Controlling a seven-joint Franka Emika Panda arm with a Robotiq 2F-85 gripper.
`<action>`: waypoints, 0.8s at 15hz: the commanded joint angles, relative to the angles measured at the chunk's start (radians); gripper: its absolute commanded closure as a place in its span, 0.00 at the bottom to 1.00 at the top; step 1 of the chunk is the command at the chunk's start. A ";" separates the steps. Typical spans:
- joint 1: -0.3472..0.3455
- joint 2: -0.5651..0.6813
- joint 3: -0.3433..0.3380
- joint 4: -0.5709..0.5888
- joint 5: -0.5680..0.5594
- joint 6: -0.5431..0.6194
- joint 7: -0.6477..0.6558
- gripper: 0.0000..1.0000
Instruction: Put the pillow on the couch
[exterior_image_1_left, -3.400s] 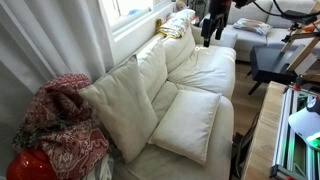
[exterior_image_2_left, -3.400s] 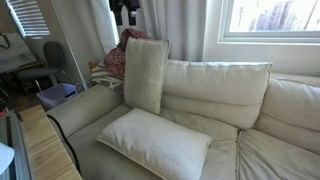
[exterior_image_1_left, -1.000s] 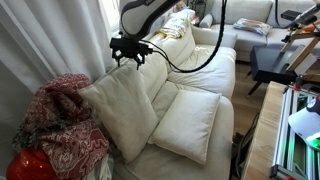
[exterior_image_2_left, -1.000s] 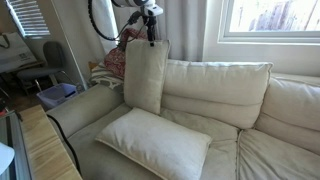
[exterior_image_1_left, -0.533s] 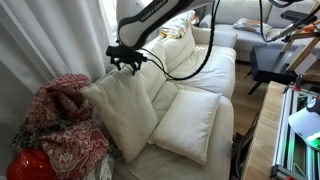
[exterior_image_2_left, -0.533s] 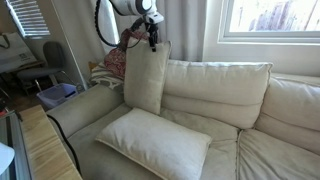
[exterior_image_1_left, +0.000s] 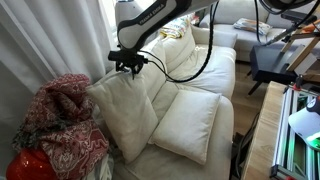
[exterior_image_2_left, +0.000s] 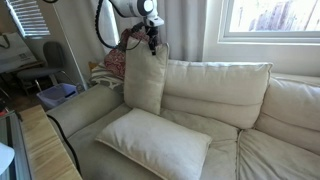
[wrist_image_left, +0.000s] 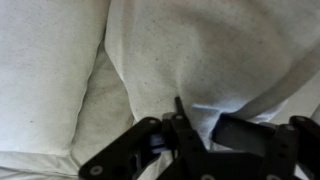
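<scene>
pillow (exterior_image_1_left: 120, 110) stands on edge at the near end of the couch (exterior_image_1_left: 205, 70), its broad face leaning on the back cushion and its lower edge sunk into the seat. in both exterior views it is upright, off-white and creased, with a seam along the rim (exterior_image_2_left: 145, 78). my gripper (exterior_image_1_left: 128, 66) sits right at its top edge, pointing down, with the fingertips touching the fabric there (exterior_image_2_left: 152, 43). in the wrist view my gripper (wrist_image_left: 185, 125) is pressed close against pale, finely speckled cloth. a fold of that cloth runs down towards the gap between my dark fingers (wrist_image_left: 240, 133). whether my jaws have clamped on that fold or only straddle it i cannot tell, since the tips are lost in the fabric.

just beside the upright cushion a smoother cream pillow (exterior_image_1_left: 188, 122) lies flat on the seat, one corner near the upright one's base (exterior_image_2_left: 155, 140). beyond the couch's end a red patterned throw (exterior_image_1_left: 62, 125) is heaped up, and it also shows behind the upright cushion (exterior_image_2_left: 115, 58). a white curtain (exterior_image_1_left: 50, 40) hangs behind that heap. a bright window (exterior_image_2_left: 268, 15) is above the couch back. a paler sofa (exterior_image_1_left: 250, 35) stands well apart in the background.
</scene>
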 joint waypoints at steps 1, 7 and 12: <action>-0.007 -0.001 0.011 -0.007 -0.021 -0.075 -0.017 1.00; 0.006 -0.053 0.003 -0.033 -0.044 -0.002 -0.028 0.45; 0.003 -0.111 0.000 -0.050 -0.058 -0.033 -0.023 0.07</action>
